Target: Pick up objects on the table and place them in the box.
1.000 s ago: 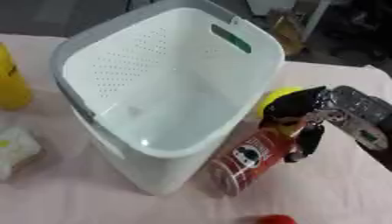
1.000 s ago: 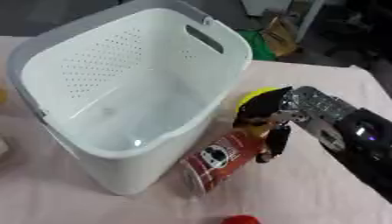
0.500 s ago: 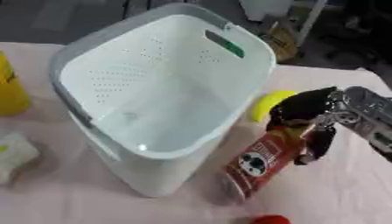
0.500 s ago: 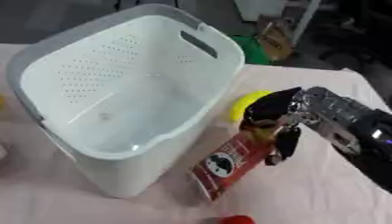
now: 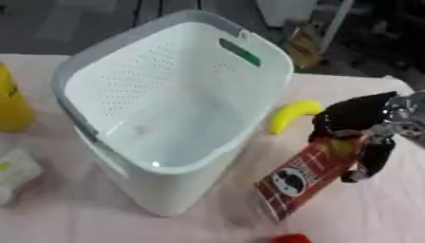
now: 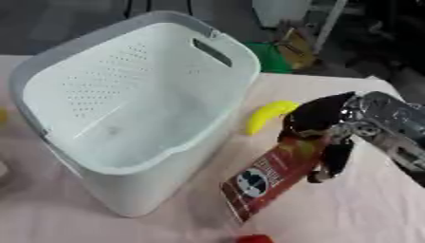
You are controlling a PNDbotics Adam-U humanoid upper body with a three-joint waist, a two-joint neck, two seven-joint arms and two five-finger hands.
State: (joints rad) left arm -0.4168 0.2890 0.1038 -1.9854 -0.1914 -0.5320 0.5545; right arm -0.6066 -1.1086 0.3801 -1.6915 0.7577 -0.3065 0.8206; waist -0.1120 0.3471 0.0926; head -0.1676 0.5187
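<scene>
right hand (image 5: pixel 358 118) clamped on red canister's (image 5: pixel 303 176) top; canister now lifted and tilted off the tabletop (image 5: pixel 390 209). white box (image 5: pixel 179 95) sits to hand's left; carry-over comes next.

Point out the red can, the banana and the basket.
red can (image 5: pixel 299 178), left eye view, on its label.
banana (image 5: pixel 291 115), left eye view, mid-curve.
basket (image 6: pixel 241 57), right eye view, far rim.

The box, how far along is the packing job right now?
Nothing looks packed: the white box shows no items inside. In hand: the right hand is curled round the red can. Left on the table: the banana, a yellow object and a small red thing.
</scene>
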